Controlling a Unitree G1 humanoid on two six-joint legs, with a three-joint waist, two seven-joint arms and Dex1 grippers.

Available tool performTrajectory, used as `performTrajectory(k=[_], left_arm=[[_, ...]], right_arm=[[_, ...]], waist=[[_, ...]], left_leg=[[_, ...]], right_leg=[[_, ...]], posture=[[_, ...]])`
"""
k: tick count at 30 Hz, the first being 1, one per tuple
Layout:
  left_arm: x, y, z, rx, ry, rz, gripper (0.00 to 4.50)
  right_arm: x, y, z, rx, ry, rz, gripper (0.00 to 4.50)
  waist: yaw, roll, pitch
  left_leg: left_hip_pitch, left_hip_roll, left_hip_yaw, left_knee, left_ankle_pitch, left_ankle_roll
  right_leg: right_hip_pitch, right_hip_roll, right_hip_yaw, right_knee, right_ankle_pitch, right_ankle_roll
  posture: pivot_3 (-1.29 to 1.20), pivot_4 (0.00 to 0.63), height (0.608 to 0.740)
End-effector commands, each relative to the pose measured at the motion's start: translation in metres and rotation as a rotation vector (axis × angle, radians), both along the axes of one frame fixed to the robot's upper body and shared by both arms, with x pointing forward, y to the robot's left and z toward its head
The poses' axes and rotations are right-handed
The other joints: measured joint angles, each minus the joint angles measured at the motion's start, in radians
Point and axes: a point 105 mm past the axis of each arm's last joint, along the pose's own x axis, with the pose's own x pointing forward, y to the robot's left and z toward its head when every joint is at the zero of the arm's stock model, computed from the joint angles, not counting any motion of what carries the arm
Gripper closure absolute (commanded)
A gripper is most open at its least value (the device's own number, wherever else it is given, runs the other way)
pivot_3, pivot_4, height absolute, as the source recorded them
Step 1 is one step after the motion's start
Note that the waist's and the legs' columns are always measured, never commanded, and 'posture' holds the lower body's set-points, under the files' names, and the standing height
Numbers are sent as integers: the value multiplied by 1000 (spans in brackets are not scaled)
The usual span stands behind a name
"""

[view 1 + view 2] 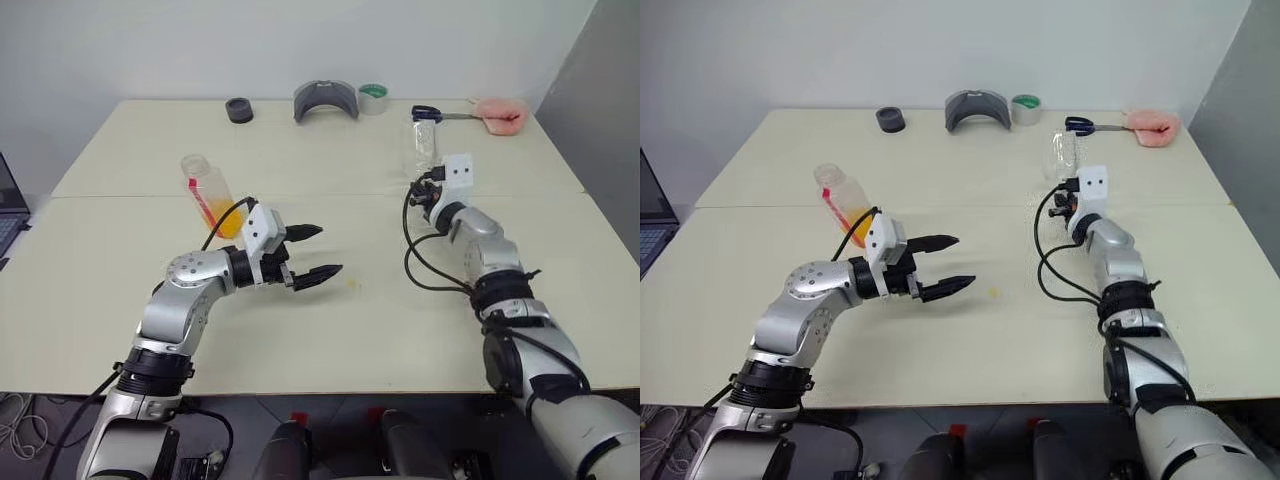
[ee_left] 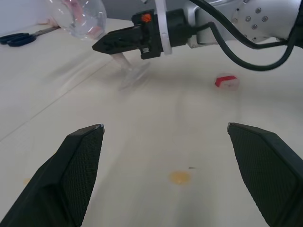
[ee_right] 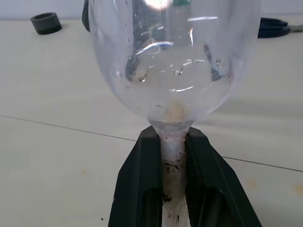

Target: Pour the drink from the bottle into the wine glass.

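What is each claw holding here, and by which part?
Right claw grips the wine glass by its stem. Left claw is open, holding nothing.

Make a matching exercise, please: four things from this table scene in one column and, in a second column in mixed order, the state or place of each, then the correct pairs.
Column 1:
1. wine glass
2. bottle
3. left gripper
4. scissors

Column 2:
A. open, holding nothing
B. lying at the far edge of the table, beside a pink thing
C. stem clamped in the right gripper
D. standing uncapped on the table with orange drink inside

Pairs: 1-C, 2-D, 3-A, 4-B
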Motion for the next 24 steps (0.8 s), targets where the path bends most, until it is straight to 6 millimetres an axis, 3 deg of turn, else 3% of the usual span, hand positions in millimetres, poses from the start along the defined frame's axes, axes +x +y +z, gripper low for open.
performTrajectory(k=[1, 4, 8, 14, 19, 24], left_arm=[[-2, 2, 19, -15, -54, -10, 0], [-3, 3, 18, -9, -49, -14, 0], [-3, 2, 18, -7, -47, -15, 0], [-2, 2, 20, -7, -60, -2, 0], [1, 17, 28, -12, -98, 103, 0], [6, 39, 30, 7, -133, 238, 0]], right_arm=[[-19, -10, -33, 19, 86, -39, 4212], [-38, -13, -48, 10, 119, -37, 4213], [-51, -9, -54, 27, 138, -29, 4229], [-51, 11, -38, 25, 60, 25, 4231], [-48, 51, 1, 44, -99, 158, 4231], [-52, 96, 7, 12, -149, 303, 4231]], waist=[[3, -1, -1], [4, -3, -2], [3, -4, -3], [1, -4, -3], [-13, -4, -3], [-27, -4, -2]], left_leg=[[0, 0, 0, 0, 0, 0], [0, 0, -1, 0, 0, 0], [6, 0, -1, 0, 0, 0], [8, 1, 0, -2, 0, 1], [8, 2, 1, -2, 0, 1], [8, 3, 1, -4, 0, 0]], right_leg=[[0, 0, 0, 0, 0, 0], [1, 0, 0, -1, 0, 0], [7, 1, 0, -2, 0, 1], [9, 2, 1, -3, 0, 1], [7, 3, 2, -3, 0, 1], [6, 4, 2, -2, 0, 1]], posture=[[0, 150, 740], [0, 150, 740], [0, 150, 740], [0, 150, 740], [0, 150, 740], [0, 150, 740]])
